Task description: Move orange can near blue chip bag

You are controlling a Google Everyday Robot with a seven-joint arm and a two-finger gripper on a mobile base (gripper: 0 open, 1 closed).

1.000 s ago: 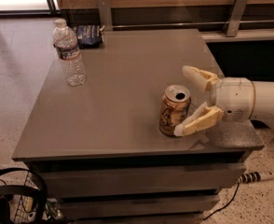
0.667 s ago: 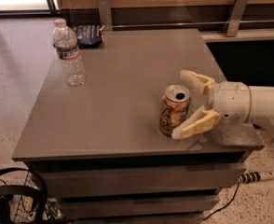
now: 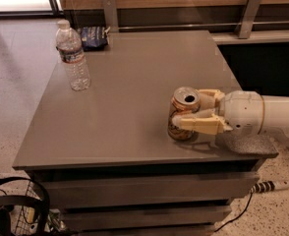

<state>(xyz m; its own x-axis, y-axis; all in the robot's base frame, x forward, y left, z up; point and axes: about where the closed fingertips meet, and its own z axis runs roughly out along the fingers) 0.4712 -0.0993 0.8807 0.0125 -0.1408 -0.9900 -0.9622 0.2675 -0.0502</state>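
Grey table (image 3: 125, 112), clear water bottle (image 3: 73, 58) upright near its far-left corner, white power strip (image 3: 273, 186) on speckled floor (image 3: 14, 87)

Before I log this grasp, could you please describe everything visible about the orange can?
The orange can is a small aluminium drink can, tan-orange with dark lettering and a silver top. It stands roughly upright near the table's front right edge. The tool, reaching in from the right, is closing on it, one finger across its front, the other behind.

1. One bench (image 3: 134, 82)
2. One orange can (image 3: 185, 104)
3. One blue chip bag (image 3: 94, 37)
4. One water bottle (image 3: 73, 58)
5. One hand (image 3: 189, 108), at the bench's front right, its two fingers (image 3: 199, 124) closing on the orange can
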